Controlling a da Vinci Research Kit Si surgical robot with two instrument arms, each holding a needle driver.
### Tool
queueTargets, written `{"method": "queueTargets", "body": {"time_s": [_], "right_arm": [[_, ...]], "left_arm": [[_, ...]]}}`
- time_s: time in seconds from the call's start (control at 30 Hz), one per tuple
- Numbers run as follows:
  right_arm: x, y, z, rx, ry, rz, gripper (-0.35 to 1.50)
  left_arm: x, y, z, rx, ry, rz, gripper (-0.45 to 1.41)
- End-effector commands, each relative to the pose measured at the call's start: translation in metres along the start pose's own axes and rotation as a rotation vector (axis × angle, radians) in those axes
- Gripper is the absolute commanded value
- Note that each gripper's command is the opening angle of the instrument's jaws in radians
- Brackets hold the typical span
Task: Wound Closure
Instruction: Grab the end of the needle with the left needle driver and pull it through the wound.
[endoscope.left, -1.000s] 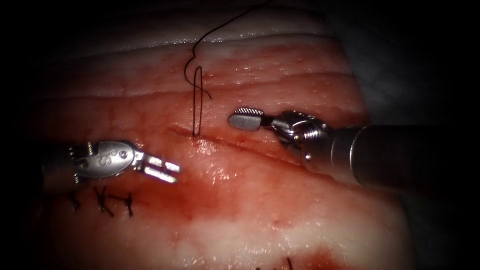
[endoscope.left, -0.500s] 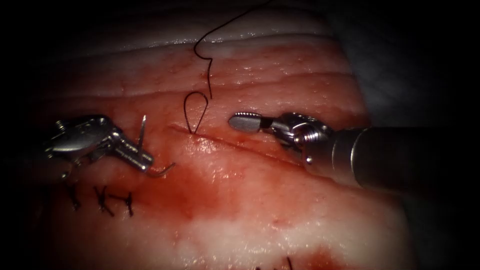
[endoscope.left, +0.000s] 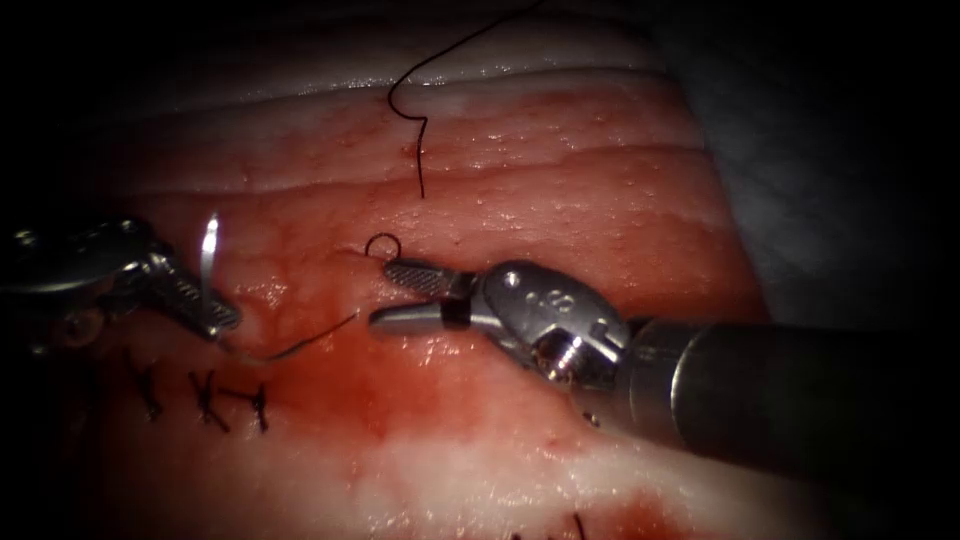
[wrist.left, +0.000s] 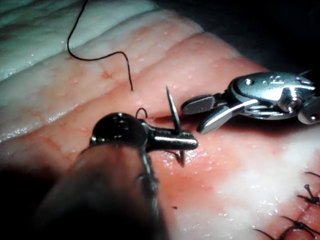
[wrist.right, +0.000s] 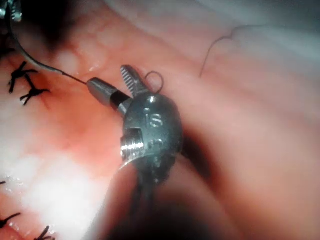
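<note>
- The left tool (endoscope.left: 222, 322) has its fingers pressed together on the needle (endoscope.left: 207, 255), pinching it about the middle of its curve as far as I can tell. The needle is clear of the tissue (endoscope.left: 560, 180), left of the cut (endoscope.left: 352, 257), with its point standing up.
- The needle's tail sweeps low over the tissue toward the cut. Thread runs on from it to a small loop (endoscope.left: 382, 245) sitting at the cut's left end.
- The right tool (endoscope.left: 380, 295) lies across the cut with its fingers (endoscope.left: 415, 275) spread and nothing between them. Their tips are just beside the loop and near the strand from the needle.
- A free strand of thread (endoscope.left: 420, 150) lies from near the loop toward the tissue's far edge and over it.
- Judged from this, the stitch's slack is nearly used up. Any pull would go best gently and along the strand's own line, low over the tissue, so the thread does not saw at the cut's lip.
- The upright point wants watching: it is near the tissue and close to the finished stitches (endoscope.left: 205, 400) by the left edge.
- Room is tight to the left, where those stitches lie.
- There is open tissue toward the far edge, and bare wet ground with red fluid (endoscope.left: 400, 390) toward the near edge. The right edge is taken by the right tool's shaft.
</note>
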Motion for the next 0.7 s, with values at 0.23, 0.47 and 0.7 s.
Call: {"method": "queueTargets", "body": {"time_s": [0.23, 0.47, 0.7], "right_arm": [[-0.0036, 0.0011, 0.0030, -0.005, -0.064, -0.107, 1.03], [-0.0058, 0.0009, 0.0046, 0.001, -0.084, -0.134, 0.91], [-0.0067, 0.0009, 0.0052, 0.002, -0.101, -0.142, 0.68]], "left_arm": [[0.0005, 0.0019, 0.0013, 0.136, -0.038, 0.316, -0.45], [0.0020, 0.0040, 0.0024, 0.237, -0.084, 0.574, -0.45], [0.0056, 0.0082, 0.0039, 0.320, -0.043, 0.802, -0.45]]}}
